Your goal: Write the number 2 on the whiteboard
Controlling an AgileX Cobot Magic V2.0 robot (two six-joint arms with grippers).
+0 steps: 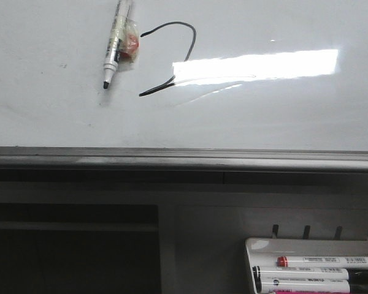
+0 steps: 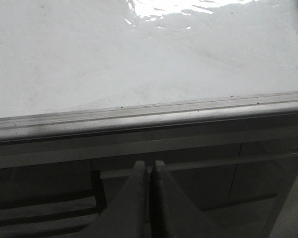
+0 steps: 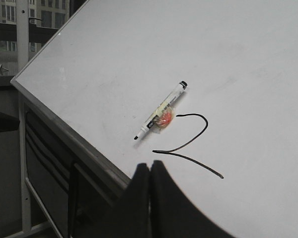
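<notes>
1. Pincer status: right pincer [image 3: 150, 171] reads fully closed with nothing between its fingers, backed off from the whiteboard [image 1: 49, 122]. Left pincer [image 2: 149, 168] is likewise closed and empty, below the board's grey edge.
2. I see the number 2 [image 1: 172, 58] drawn on the whiteboard; its tail runs into the glare, where I cannot verify the stroke.
3. The marker [image 1: 116, 43] lies uncapped just beside the numeral, tip toward the board's near edge.
4. Risk, in my judgement: the loose marker may roll on the glossy surface and add stray ink or smear the hook.
5. Risk: an arm sweep across the board could smudge fresh ink.
</notes>
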